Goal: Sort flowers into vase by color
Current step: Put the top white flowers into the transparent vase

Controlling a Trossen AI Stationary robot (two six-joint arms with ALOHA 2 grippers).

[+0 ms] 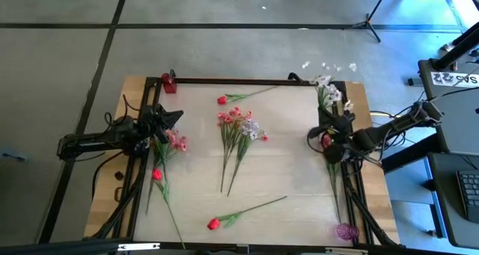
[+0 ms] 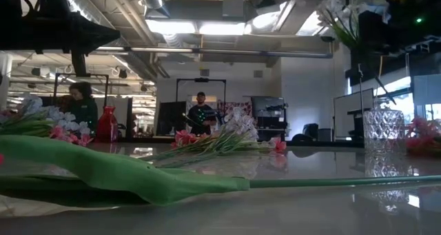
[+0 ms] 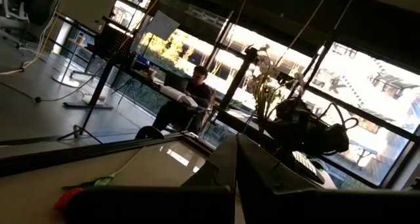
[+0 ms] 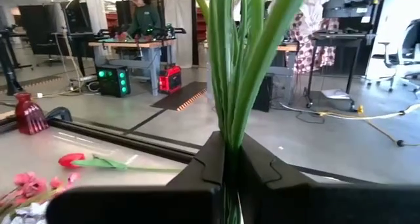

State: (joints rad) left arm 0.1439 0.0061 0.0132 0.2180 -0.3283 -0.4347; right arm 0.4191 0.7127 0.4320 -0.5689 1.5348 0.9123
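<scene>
My right gripper (image 1: pixel 324 135) (image 4: pixel 230 178) is at the table's right edge, shut on a spray of white blossoms (image 1: pixel 327 92) with long green stems. My left gripper (image 1: pixel 174 119) (image 3: pixel 235 178) is raised at the left edge, shut, with nothing seen between its fingers. A pink spray (image 1: pixel 177 142) and a red bud (image 1: pixel 157 174) lie flat on the table just below it. A heap of pink and white sprays (image 1: pixel 239 128) lies mid-table. One red bud (image 1: pixel 223 99) lies toward the far edge and another (image 1: pixel 214 223) near the near edge. My right gripper pinches several green stems (image 4: pixel 231 135) of the white spray between its two fingers, which lie across the stems. The stems rise past the fingers toward the blossoms (image 2: pixel 341 14). The lower stem (image 2: pixel 360 90) hangs below, and the spray is lifted clear of the table.
A red vase (image 1: pixel 168 83) stands at the far left corner and a purple vase (image 1: pixel 346 230) at the near right corner. The purple vase is of cut glass. People sit and stand in the room beyond the table.
</scene>
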